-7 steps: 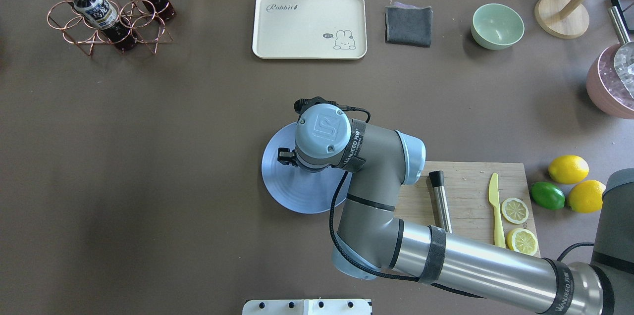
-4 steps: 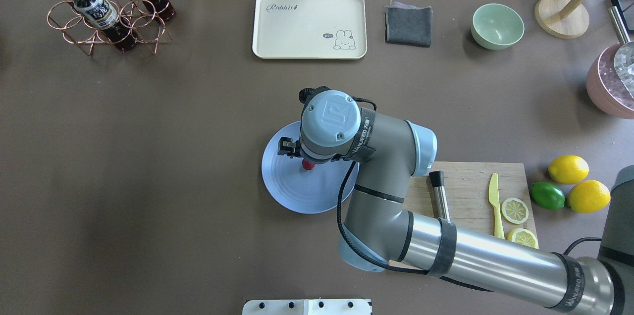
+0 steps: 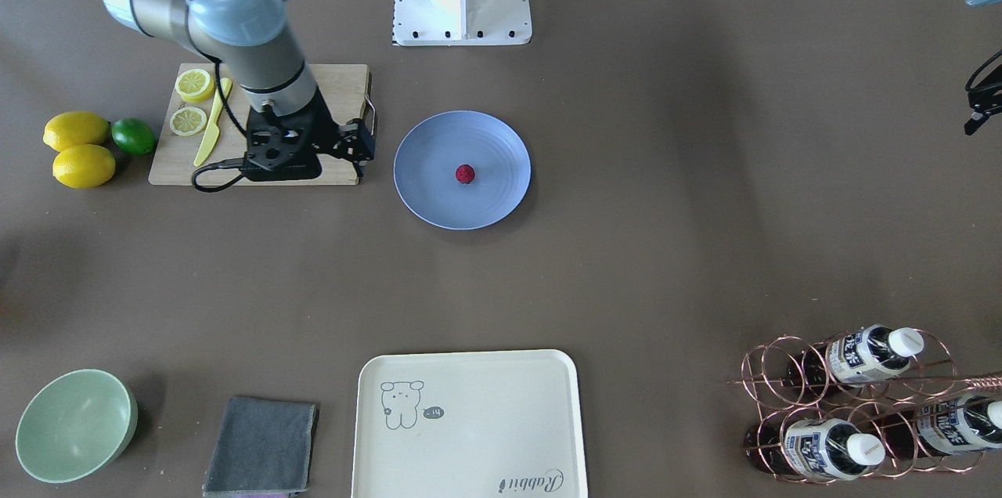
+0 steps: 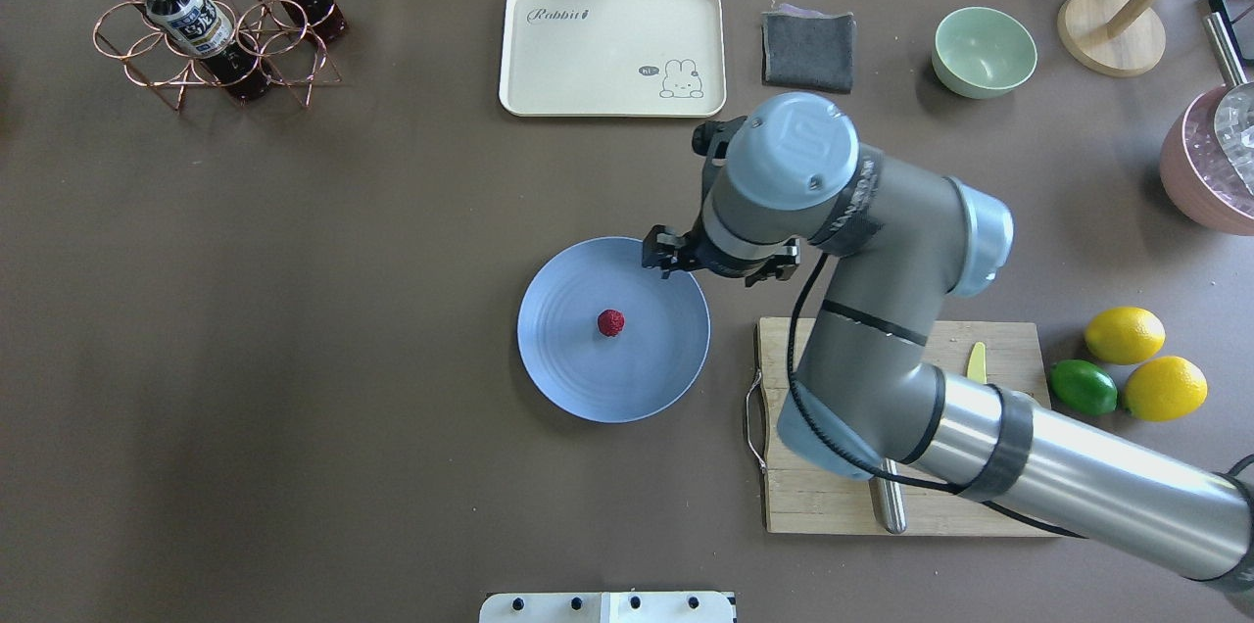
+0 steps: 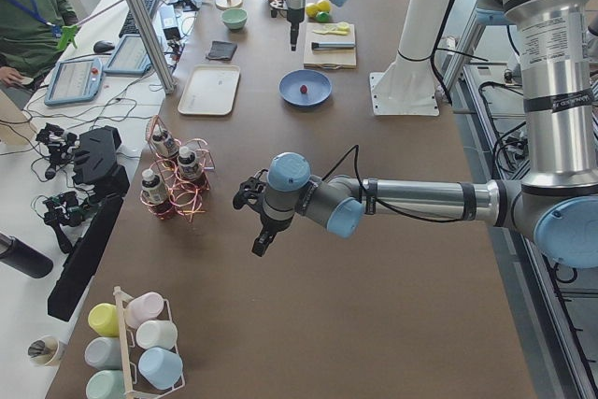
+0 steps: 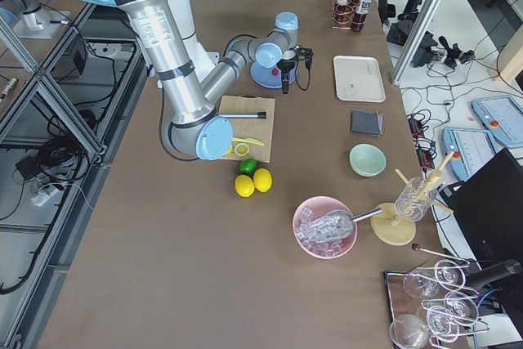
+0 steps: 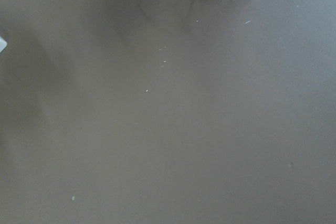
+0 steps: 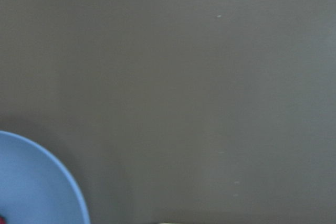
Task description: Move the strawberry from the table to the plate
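Right arm point(image 4: 882, 241) has swung off the plate point(image 4: 568, 383), jaws spread, bumpy red strawberry point(image 4: 610, 322) lying mid-plate.

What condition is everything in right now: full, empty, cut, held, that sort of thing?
Strawberry, loose on the plate.
Plate, holds only the strawberry.
Right tool, beside the plate, holding nothing.
Green bowl, upright, empty.
Tray, empty.
Cloth, folded.
Lemon slices, cut.
Whole lemons, uncut.
Bottles, capped.
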`<act>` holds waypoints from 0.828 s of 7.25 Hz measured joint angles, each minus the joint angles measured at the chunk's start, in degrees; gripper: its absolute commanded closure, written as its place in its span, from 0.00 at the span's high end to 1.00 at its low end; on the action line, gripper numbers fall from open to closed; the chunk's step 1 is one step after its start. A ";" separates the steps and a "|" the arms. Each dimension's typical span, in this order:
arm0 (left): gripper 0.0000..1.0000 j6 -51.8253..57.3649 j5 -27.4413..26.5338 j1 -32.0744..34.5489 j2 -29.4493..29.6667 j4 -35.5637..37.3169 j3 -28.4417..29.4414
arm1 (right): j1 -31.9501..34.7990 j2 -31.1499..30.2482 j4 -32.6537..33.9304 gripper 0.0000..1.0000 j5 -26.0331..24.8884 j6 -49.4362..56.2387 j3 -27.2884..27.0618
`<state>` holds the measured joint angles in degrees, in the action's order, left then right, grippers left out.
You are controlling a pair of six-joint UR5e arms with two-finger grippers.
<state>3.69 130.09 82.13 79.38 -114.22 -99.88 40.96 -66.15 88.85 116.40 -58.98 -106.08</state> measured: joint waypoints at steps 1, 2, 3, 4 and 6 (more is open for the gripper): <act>0.98 3.90 -0.12 2.93 0.32 3.96 -0.16 | 4.77 -5.75 -0.08 1.00 2.91 7.88 -1.95; 0.98 8.10 -0.26 5.14 1.02 8.25 -0.22 | 9.97 -11.06 -0.29 1.00 5.19 15.73 -2.85; 0.98 11.21 -0.26 6.64 2.23 12.39 -0.25 | 16.39 -16.42 -0.34 1.00 7.83 24.82 -3.05; 0.98 12.53 -0.15 7.33 3.09 14.72 -0.26 | 23.13 -20.96 -0.17 1.00 10.44 34.38 -2.56; 0.98 12.99 0.06 7.63 3.75 15.99 -0.27 | 37.01 -25.70 2.69 1.00 13.93 53.77 1.50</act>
<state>16.69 130.14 89.75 83.13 -98.22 -100.15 77.98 -91.84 91.55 130.33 -5.22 -104.58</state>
